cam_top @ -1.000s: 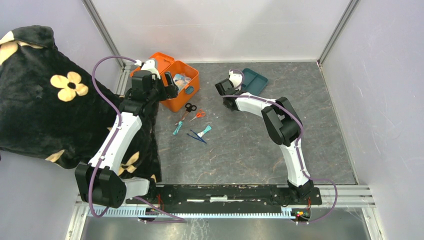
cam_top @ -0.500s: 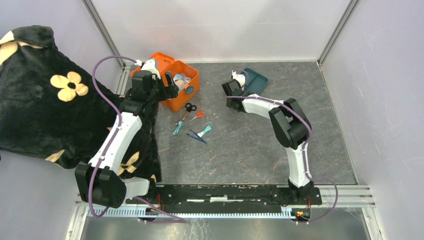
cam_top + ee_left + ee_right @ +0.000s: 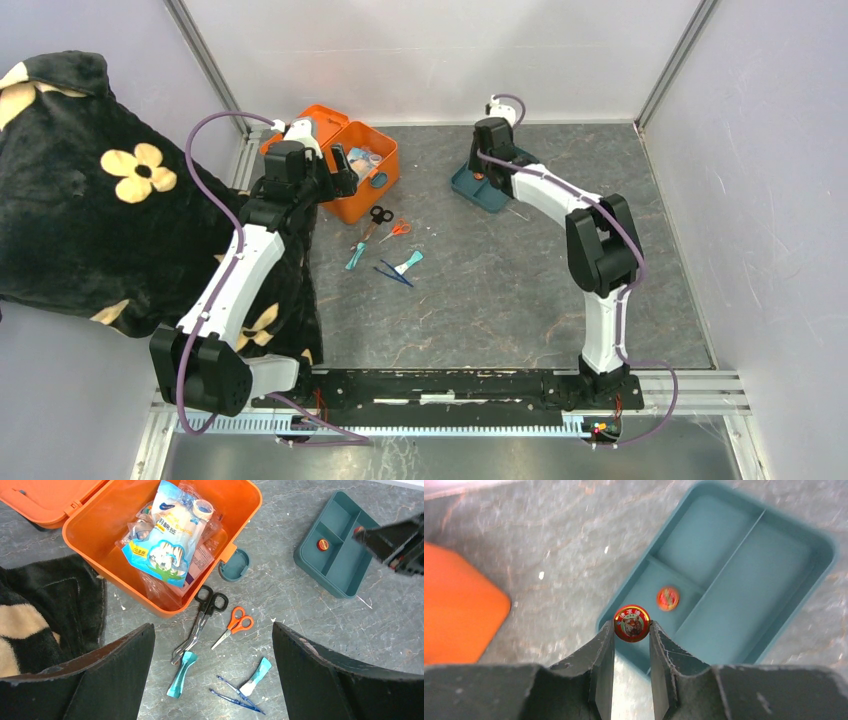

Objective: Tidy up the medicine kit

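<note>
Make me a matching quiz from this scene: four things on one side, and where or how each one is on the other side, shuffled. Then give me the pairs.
Things
1. right gripper
2. black-handled scissors
3. plastic packets
4. kit lid

Place or state
A. inside the medicine kit
B. swung open
C. shut on a red tin over the teal tray
D. lying on the table beside the kit

Pairs: 1-C, 2-D, 3-A, 4-B
</note>
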